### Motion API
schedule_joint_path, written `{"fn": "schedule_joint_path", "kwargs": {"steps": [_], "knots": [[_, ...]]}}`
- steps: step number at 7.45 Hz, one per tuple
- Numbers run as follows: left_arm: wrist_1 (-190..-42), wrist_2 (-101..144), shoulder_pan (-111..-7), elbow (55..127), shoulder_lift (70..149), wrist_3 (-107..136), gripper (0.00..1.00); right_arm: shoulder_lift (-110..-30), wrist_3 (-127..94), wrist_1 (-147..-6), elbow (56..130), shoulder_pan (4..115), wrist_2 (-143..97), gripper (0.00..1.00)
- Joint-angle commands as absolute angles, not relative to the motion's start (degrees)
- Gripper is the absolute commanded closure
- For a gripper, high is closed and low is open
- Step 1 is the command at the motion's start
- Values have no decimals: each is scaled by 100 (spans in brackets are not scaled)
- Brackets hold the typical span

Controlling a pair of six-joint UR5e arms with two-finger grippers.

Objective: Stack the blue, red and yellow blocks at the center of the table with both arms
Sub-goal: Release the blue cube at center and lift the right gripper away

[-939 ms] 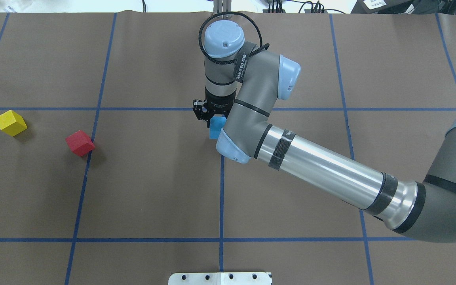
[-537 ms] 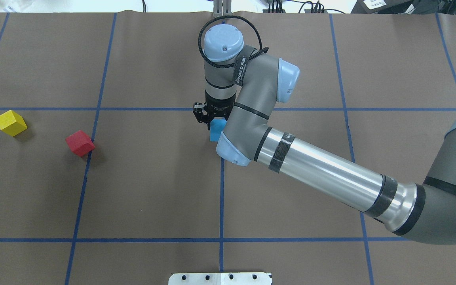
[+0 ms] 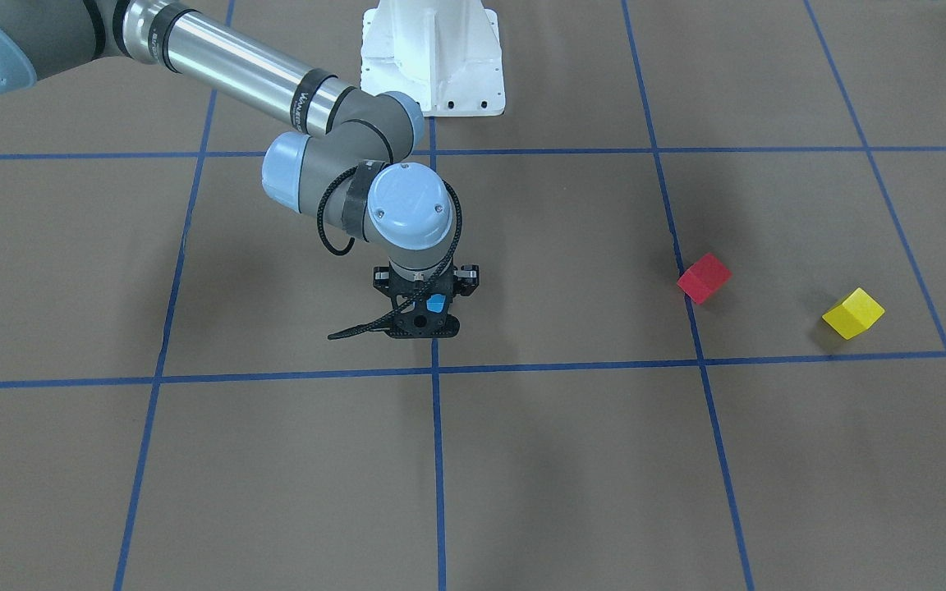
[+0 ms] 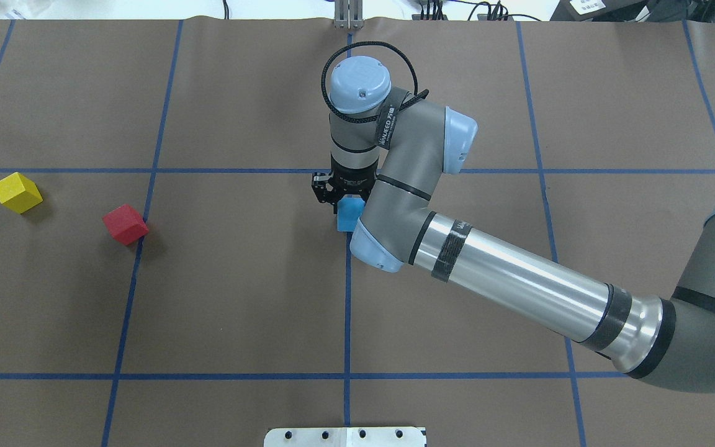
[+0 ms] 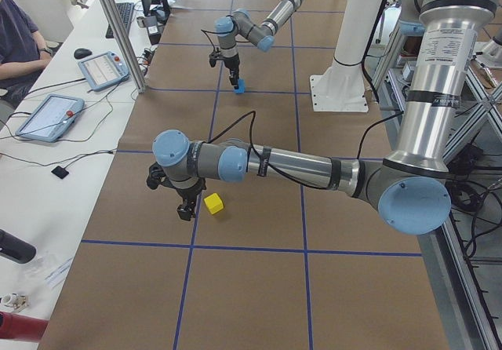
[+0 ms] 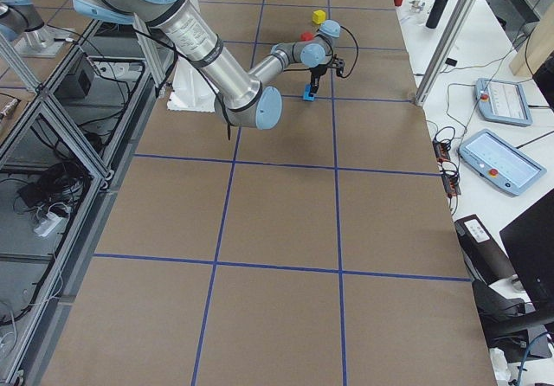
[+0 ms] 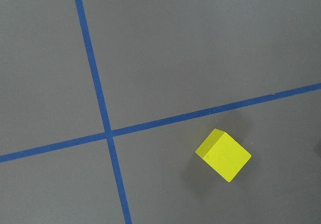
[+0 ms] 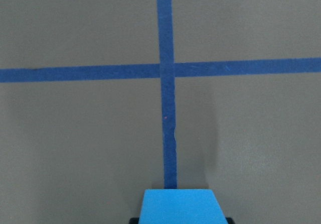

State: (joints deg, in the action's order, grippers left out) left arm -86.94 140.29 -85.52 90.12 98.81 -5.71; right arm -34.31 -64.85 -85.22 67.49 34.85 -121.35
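My right gripper [image 4: 345,197] is shut on the blue block [image 4: 348,215] and holds it low over the table's middle, by the centre tape line. The block also shows in the front view [image 3: 435,303] and at the bottom of the right wrist view [image 8: 181,207], just short of a tape crossing. The red block [image 4: 125,223] and the yellow block [image 4: 17,192] lie far to the left, apart from each other. My left gripper [image 5: 185,211] shows only in the left side view, close beside the yellow block [image 5: 213,203]; I cannot tell whether it is open. The left wrist view looks down on the yellow block [image 7: 223,155].
Blue tape lines [image 4: 347,310] divide the brown table into squares. The white robot base [image 3: 432,57] stands at the table's robot side. A person [image 5: 16,28] sits at a side bench with tablets [image 5: 47,114] beyond the table's far edge.
My right arm has shifted a little to the right with the blue block, bringing it onto the centre tape line. The red and yellow blocks have not moved.
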Motion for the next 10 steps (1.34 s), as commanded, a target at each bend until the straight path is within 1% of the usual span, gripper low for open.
{"fn": "schedule_joint_path", "kwargs": {"steps": [1, 3, 4, 5, 6, 7, 8, 9, 10], "knots": [[-8901, 13992, -8552, 9018, 9879, -580, 0, -3437, -6513, -8517, 6934, 3524, -12129, 0], [-9018, 13992, -8534, 9052, 9844, -528, 0, -3471, -6495, -8517, 7126, 3655, -12129, 0], [-9044, 13992, -8430, 9105, 9861, 82, 0, -3698, -6408, -8534, 7528, 3839, -12164, 0], [-9348, 13983, -8142, 9210, 9844, 845, 0, -4092, -6338, -8543, 8011, 4067, -12225, 0], [-9821, 13949, -7921, 9185, 9652, 1636, 0, -4600, -5945, -8586, 8546, 4252, -12217, 0], [-10592, 13626, -7710, 9150, 9415, 2505, 0, -5006, -5620, -8587, 8856, 4471, -12217, 0], [-11165, 13371, -7464, 9149, 9317, 3210, 0, -5227, -5277, -8587, 8964, 4665, -12252, 0], [-11240, 13281, -7297, 9202, 9316, 3774, 0, -5377, -5039, -8587, 8982, 4789, -12278, 0], [-11250, 13237, -7060, 9411, 9334, 4397, 0, -5475, -4880, -8587, 9000, 4912, -12287, 0]]}}
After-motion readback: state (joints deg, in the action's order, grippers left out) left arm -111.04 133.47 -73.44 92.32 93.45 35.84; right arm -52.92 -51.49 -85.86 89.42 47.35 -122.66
